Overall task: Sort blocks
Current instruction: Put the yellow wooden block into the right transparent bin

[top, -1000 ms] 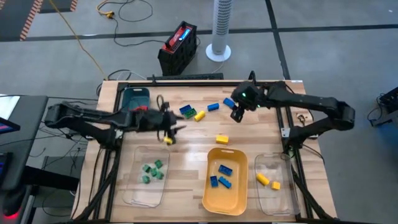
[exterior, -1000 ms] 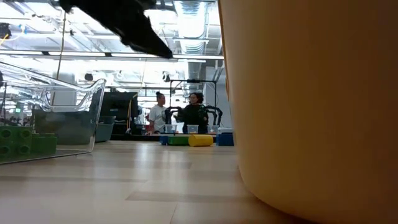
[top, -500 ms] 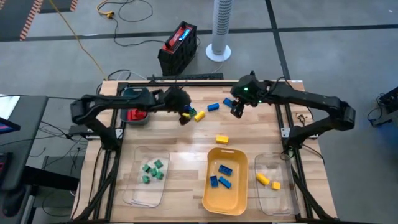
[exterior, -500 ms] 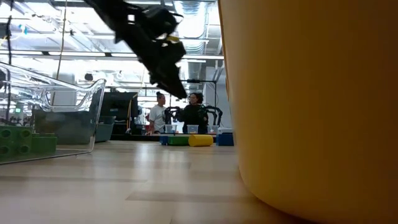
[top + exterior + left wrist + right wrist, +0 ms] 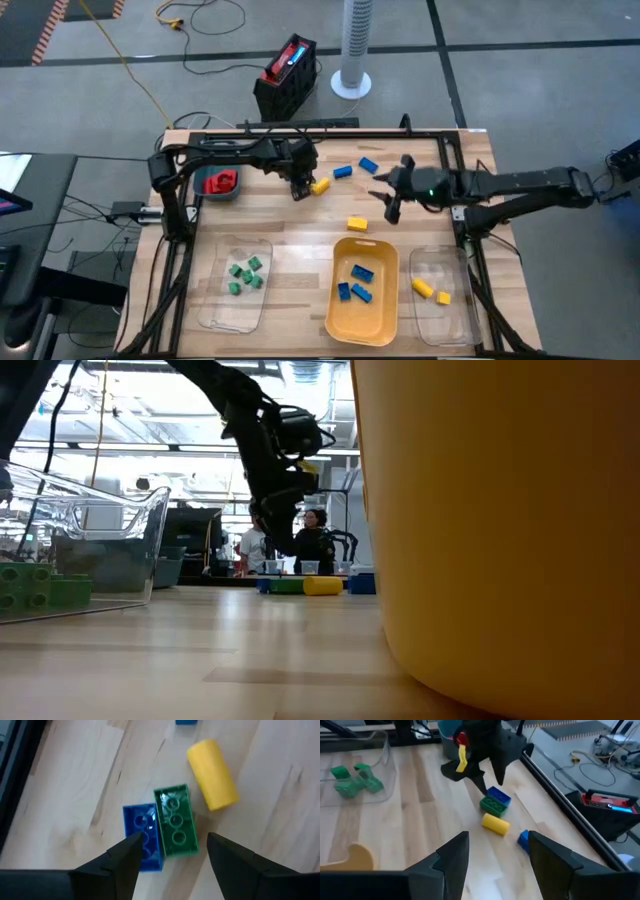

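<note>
Here the left gripper (image 5: 170,852) hangs directly above a green block (image 5: 175,826) and a blue block (image 5: 142,835) that lie side by side, touching, on the counter (image 5: 300,235); its jaws stand released, one to each outer side of the pair, with neither finger seen touching a block. A yellow cylinder block (image 5: 212,774) lies just beside the green block, apart from it. In the high view this gripper (image 5: 298,188) is at the far middle of the counter, near the teal tray (image 5: 207,180), which contains red blocks (image 5: 221,181) whose number cannot be told. The right gripper (image 5: 388,206) hovers over bare counter, well apart from the green-and-blue pair, with jaws released and nothing between them; a loose yellow block (image 5: 357,223) lies near it on the side of the yellow tray (image 5: 340,320). Two further loose blue blocks (image 5: 343,171) lie beyond the yellow cylinder. Counted contents: the yellow tray holds three blue blocks (image 5: 361,271); the clear tray (image 5: 218,310) on the left side holds about five green blocks (image 5: 244,274); the clear tray (image 5: 455,320) on the right side holds two yellow blocks (image 5: 422,288). In the low view, people stand in the room beyond the counter.
</note>
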